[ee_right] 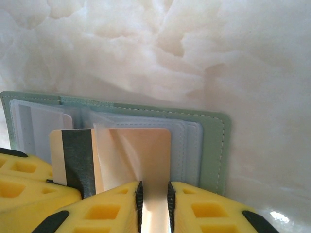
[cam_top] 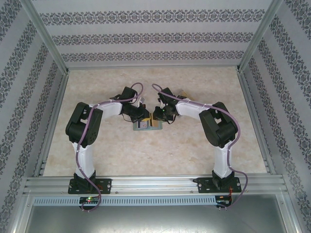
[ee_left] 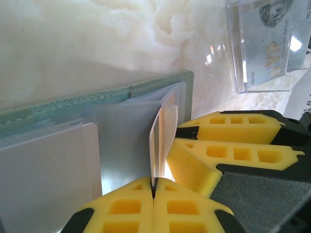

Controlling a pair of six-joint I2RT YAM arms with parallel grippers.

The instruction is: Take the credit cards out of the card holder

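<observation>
The sage-green card holder (cam_top: 147, 124) (ee_left: 163, 83) (ee_right: 214, 145) lies open on the marble table between both grippers. My left gripper (cam_top: 142, 118) (ee_left: 154, 187) is shut on the edge of a tan-orange credit card with a black stripe, holding it at a slant. The card (ee_right: 146, 155) is back-up over the inner slots. My right gripper (cam_top: 162, 115) (ee_left: 182, 136) (ee_right: 154, 194) sits over this card's near edge, its jaws a narrow gap apart, with the card's back showing in the gap. A pale card (ee_left: 43, 179) (ee_right: 43, 131) sits in a slot on the other half.
A clear plastic case (ee_left: 265, 43) holding a lilac-grey printed card lies on the table just beyond the wallet. The aluminium frame (cam_top: 155, 182) and patterned walls close in the table on all sides.
</observation>
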